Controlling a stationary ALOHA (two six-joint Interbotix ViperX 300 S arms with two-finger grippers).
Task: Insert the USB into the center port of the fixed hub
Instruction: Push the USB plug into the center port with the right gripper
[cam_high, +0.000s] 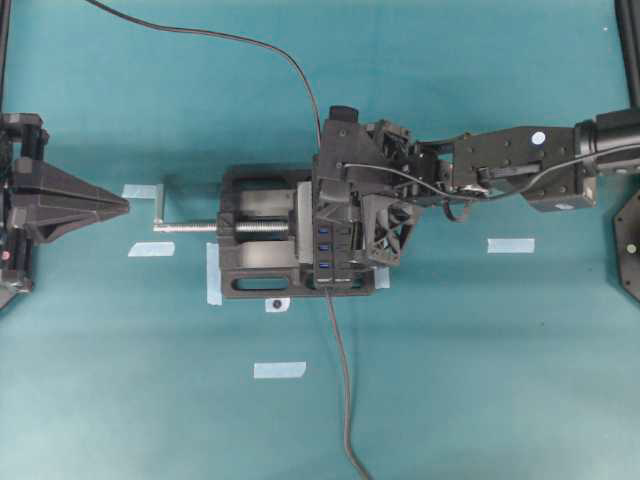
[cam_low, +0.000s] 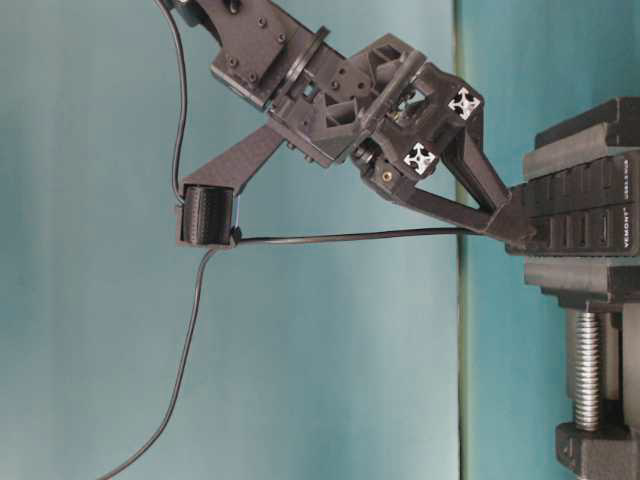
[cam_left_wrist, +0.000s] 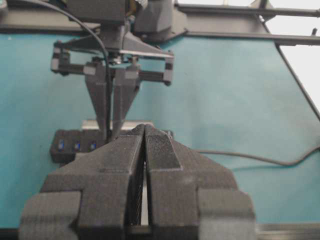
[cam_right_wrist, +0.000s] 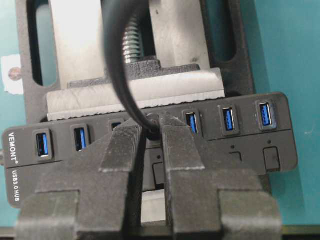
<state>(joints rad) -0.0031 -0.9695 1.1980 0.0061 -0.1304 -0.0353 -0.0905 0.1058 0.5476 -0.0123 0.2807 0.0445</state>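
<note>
Teal tabletop: the right gripper (cam_right_wrist: 151, 131) pinches the USB (cam_right_wrist: 150, 126), seemingly at the fixed hub (cam_right_wrist: 260, 145); the left gripper (cam_left_wrist: 144, 132) is pressed together.

Matt black plastic fixed hub (cam_right_wrist: 150, 150), bare metal vise screw (cam_high: 255, 227), ribbed matt right hand (cam_right_wrist: 152, 135) fingers.

Over the hub (cam_high: 325, 243), little room: right gripper (cam_right_wrist: 151, 131) pressed down at the middle of the port row, cable (cam_right_wrist: 120, 65) rising from between its fingers and blocking the view there. Outer ports to either side uncovered. Left of the hub, vise (cam_high: 262, 245) and its screw handle (cam_high: 185, 226) barring any low approach from that side. Left gripper (cam_high: 120, 206) parked well apart at the table edge. Open teal table (cam_high: 480, 380) all around, crossed by a second cable (cam_high: 345, 400) trailing from the hub's end.
</note>
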